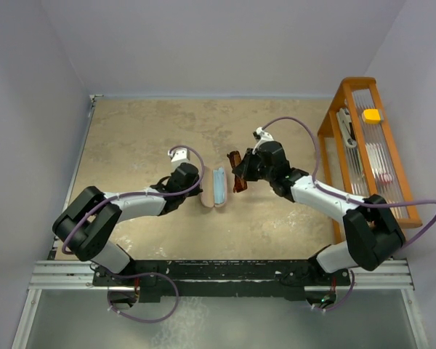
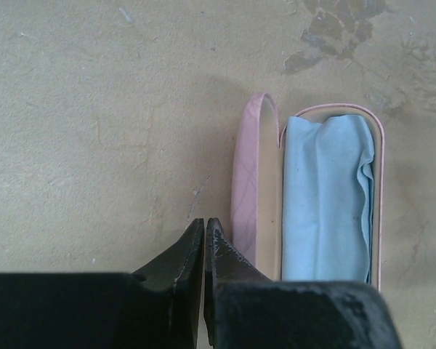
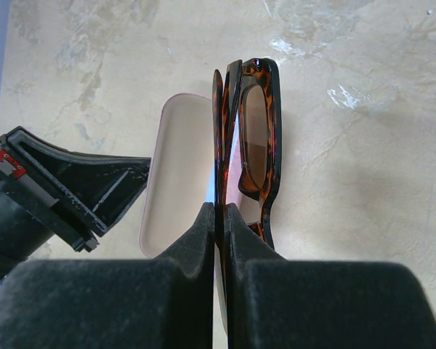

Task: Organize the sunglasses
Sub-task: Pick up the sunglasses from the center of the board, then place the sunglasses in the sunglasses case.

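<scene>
The sunglasses [image 3: 258, 123] have a dark tortoiseshell frame, brown lenses and folded temple arms. My right gripper [image 3: 219, 211] is shut on one temple arm and holds them above the table, just right of the case. In the top view the sunglasses [image 1: 236, 171] hang beside the open pink case [image 1: 218, 187]. A light blue cloth [image 2: 327, 196] lies in the case's base, and the lid [image 2: 251, 189] stands up on its left. My left gripper [image 2: 205, 227] is shut on nothing, with its tips next to the lid's outer side.
An orange wooden rack [image 1: 334, 109] stands at the table's right edge, holding tools and a yellow item [image 1: 371, 115]. Walls close in the table at the back and on both sides. In the right wrist view the left arm [image 3: 73, 189] sits just left of the case [image 3: 178, 167].
</scene>
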